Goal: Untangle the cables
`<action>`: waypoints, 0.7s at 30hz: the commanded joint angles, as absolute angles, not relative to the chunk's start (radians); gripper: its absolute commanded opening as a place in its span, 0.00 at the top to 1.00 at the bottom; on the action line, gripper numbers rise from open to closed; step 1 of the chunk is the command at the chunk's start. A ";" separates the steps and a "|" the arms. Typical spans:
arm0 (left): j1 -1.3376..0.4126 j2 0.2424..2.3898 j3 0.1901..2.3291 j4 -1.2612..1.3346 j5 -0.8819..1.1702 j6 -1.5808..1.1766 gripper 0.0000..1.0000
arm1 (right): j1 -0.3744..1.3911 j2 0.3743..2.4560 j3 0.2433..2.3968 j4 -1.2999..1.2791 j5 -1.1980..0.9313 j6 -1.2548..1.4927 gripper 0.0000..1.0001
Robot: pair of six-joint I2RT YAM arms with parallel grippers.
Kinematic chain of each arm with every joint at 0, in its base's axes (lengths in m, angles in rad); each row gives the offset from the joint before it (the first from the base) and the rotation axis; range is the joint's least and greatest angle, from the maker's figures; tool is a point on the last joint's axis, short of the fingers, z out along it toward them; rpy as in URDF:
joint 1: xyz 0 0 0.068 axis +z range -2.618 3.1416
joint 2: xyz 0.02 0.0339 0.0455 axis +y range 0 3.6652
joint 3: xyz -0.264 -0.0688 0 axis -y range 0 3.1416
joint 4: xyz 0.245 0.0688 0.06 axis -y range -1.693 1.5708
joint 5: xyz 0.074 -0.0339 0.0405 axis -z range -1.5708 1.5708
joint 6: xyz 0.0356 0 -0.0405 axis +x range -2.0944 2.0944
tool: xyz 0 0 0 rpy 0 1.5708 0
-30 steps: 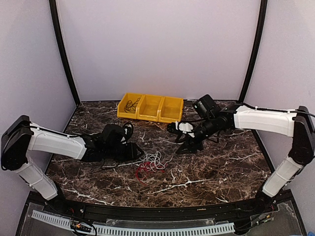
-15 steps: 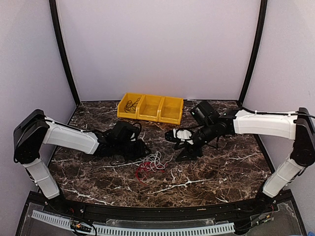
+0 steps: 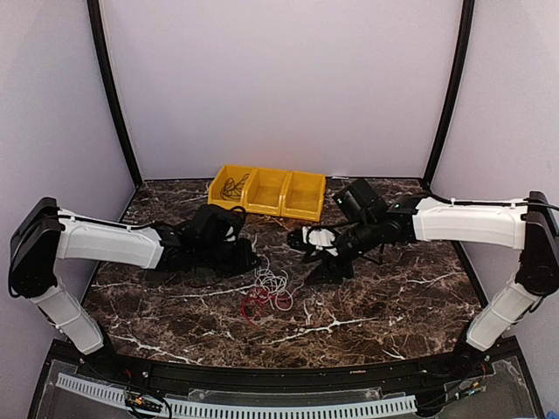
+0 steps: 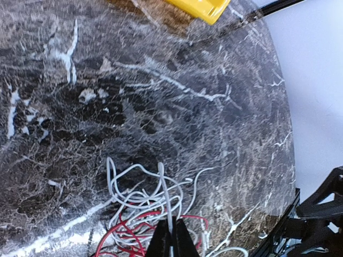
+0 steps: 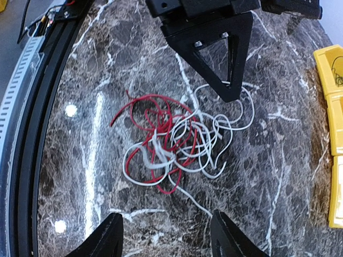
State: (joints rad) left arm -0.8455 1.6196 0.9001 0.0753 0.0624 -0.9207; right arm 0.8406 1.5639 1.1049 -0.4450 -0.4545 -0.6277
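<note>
The cables lie as one tangled bundle on the marble table: white loops over red loops. In the right wrist view the white cable and the red cable interlace. My left gripper sits at the bundle's upper left edge, shut on one raised loop of white cable; its closed tips pinch that strand, with red cable just below. My right gripper hovers open to the right of the bundle, touching nothing. A dark cable rests in the left yellow bin.
A row of three yellow bins stands at the back centre of the table. A black frame rail runs along the near table edge. The left gripper's black fingers show in the right wrist view.
My left gripper has moved right to the bundle and shut on a white loop. The right gripper has drifted slightly left toward the bundle, still open.
</note>
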 commanded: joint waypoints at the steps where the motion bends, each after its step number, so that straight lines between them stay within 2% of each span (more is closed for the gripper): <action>1: -0.848 1.477 0.856 0.042 -0.025 -0.900 1.00 | 0.865 1.619 1.206 -0.332 -0.507 -0.550 0.42; 7: -0.848 1.371 0.794 0.064 -0.045 -0.934 1.00 | 0.923 1.721 1.239 -0.182 -0.492 -0.457 0.42; 15: -0.848 1.297 0.768 0.052 -0.082 -0.952 1.00 | 0.942 1.832 1.223 0.009 -0.514 -0.305 0.53; 18: -0.848 1.292 0.759 0.057 -0.089 -0.961 1.00 | 0.957 1.876 1.228 0.044 -0.520 -0.303 0.52; 21: -0.848 1.299 0.752 0.068 -0.087 -0.968 1.00 | 0.969 1.932 1.250 0.062 -0.511 -0.290 0.47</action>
